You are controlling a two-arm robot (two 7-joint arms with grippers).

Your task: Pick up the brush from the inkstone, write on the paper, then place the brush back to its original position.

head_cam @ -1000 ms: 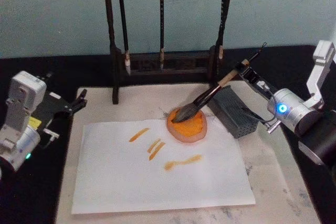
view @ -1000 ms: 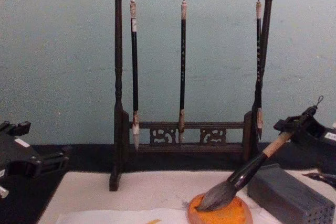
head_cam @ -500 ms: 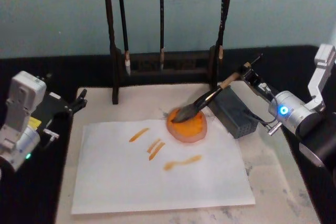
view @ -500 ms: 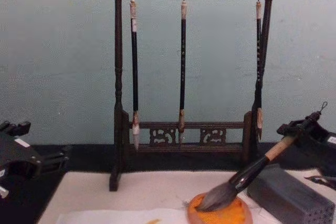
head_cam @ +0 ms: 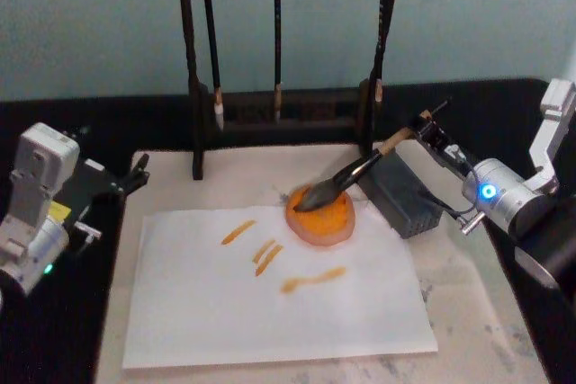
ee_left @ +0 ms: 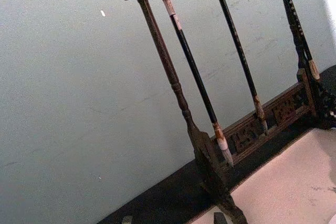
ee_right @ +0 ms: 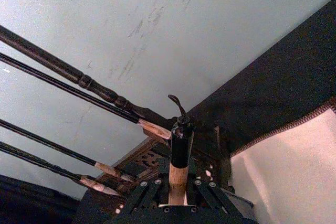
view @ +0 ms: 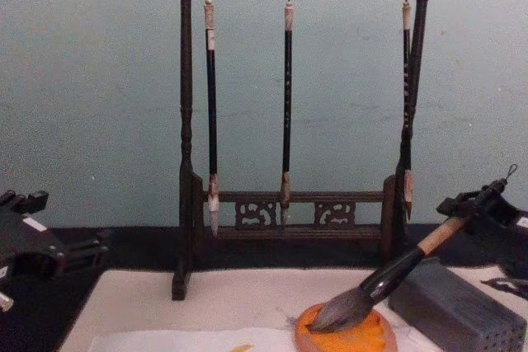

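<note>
Both jaws of the right gripper (head_cam: 422,124) clamp the brush (head_cam: 346,177) handle, tuft resting in the inkstone (head_cam: 324,222); left gripper (head_cam: 135,173) sits parked beside the mat (head_cam: 472,312).

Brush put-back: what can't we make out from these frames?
- Whether the brush handle rests on the grey block: they overlap in head and chest views.
- Tuft's contact with the dish: right wrist view, hidden behind the right gripper.
- Paper and its orange strokes: chest view, mostly cut off by the bottom edge.
- Left gripper sits parked at the left.
</note>
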